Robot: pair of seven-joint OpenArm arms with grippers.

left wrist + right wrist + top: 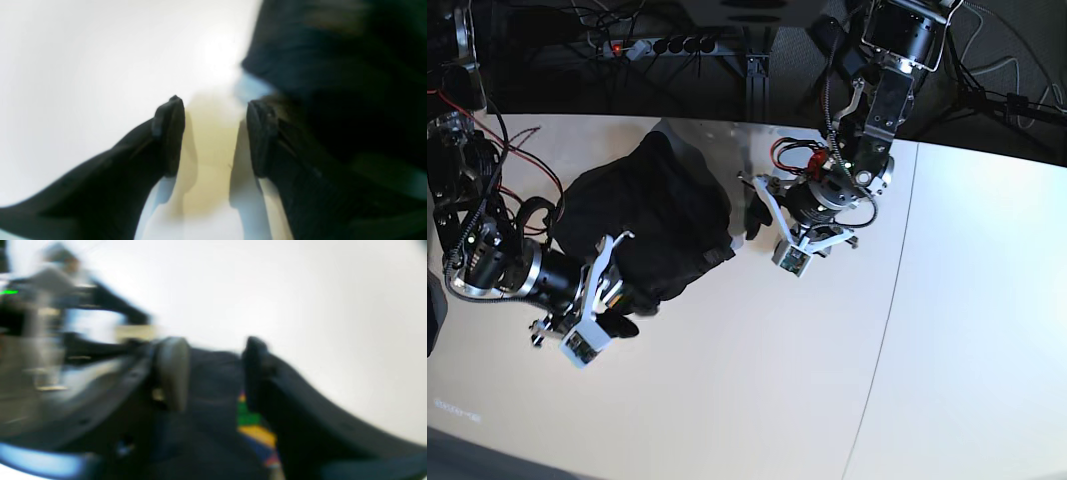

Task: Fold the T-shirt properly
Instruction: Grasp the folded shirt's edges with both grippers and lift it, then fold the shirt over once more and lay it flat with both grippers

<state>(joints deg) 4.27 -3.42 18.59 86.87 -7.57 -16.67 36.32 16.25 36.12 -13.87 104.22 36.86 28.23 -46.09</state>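
Observation:
The black T-shirt lies crumpled in a heap on the pale table, at the back left. My right gripper is at the heap's near edge. In the blurred right wrist view its jaws stand apart over black fabric, with the rainbow print by one finger. My left gripper is just right of the heap. In the left wrist view it is open and empty over bare table, with the shirt beside it.
A seam runs across the table on the right. A power strip and cables lie behind the table's back edge. Red and black wires hang by the right arm's base.

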